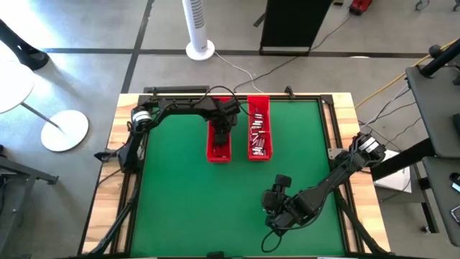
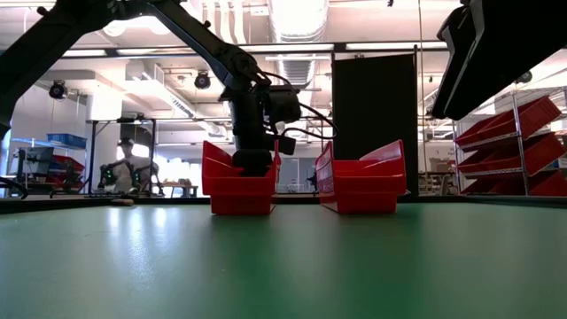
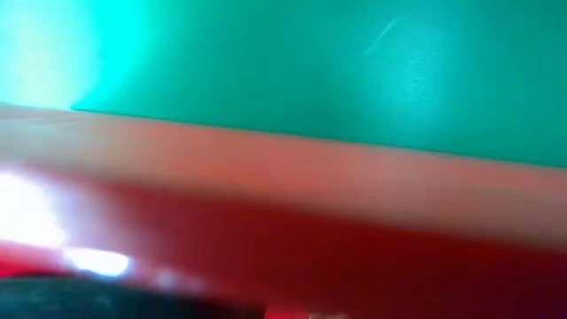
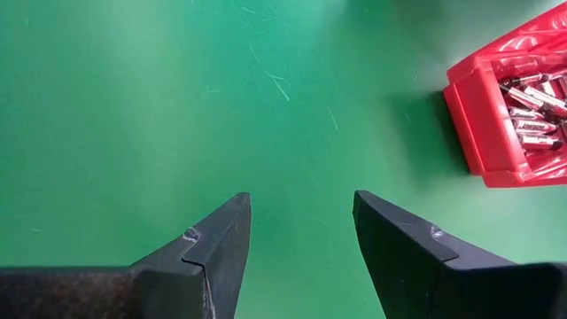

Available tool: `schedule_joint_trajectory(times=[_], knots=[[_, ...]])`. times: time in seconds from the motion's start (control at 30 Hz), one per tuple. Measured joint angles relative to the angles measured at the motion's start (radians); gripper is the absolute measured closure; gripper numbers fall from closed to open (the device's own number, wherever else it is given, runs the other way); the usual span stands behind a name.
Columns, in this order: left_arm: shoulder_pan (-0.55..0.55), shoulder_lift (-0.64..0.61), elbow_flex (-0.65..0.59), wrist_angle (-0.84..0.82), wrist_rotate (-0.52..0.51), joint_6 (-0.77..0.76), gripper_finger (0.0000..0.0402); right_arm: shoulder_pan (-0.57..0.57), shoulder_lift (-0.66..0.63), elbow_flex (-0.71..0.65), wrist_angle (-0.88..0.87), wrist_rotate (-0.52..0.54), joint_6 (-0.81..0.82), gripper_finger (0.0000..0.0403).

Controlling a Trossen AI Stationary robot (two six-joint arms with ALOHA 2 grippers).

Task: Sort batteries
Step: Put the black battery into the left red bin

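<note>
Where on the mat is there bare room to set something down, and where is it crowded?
Free: the wide green mat in front of the left tray, between it and the right gripper, which hangs open over bare mat. Crowded: the far middle, where the left gripper reaches into the left tray beside the right tray full of batteries.

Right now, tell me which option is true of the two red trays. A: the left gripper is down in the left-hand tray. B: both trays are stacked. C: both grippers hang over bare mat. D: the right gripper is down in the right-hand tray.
A: in the high view the left gripper is down in the left-hand tray, while the right gripper hangs open over bare mat, apart from the right-hand tray that holds the batteries.
</note>
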Motion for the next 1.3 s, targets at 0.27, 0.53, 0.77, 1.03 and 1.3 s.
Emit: schedule_joint_trajectory(times=[0.27, 0.53, 0.77, 1.03, 1.3], knots=[[-0.002, -0.029, -0.001, -0.011, 0.005, -0.008, 0.0231, 0.0, 0.0, 0.0, 0.0, 0.0, 0.004, 0.0209], [-0.002, -0.164, -0.001, -0.043, 0.018, -0.012, 0.0199, -0.005, 0.0, 0.0, 0.0, -0.001, 0.004, 0.0209], [0.009, -0.359, -0.001, -0.097, 0.03, -0.037, 0.0196, -0.005, 0.0, 0.0, 0.0, -0.004, 0.004, 0.0209], [0.092, -0.54, -0.015, -0.168, -0.002, -0.159, 0.0196, -0.004, 0.0, 0.0, 0.004, -0.004, 0.004, 0.0209], [0.206, -0.548, -0.05, -0.344, -0.212, -0.25, 0.0196, 0.022, 0.0, 0.0, 0.006, -0.003, 0.043, 0.0209]])
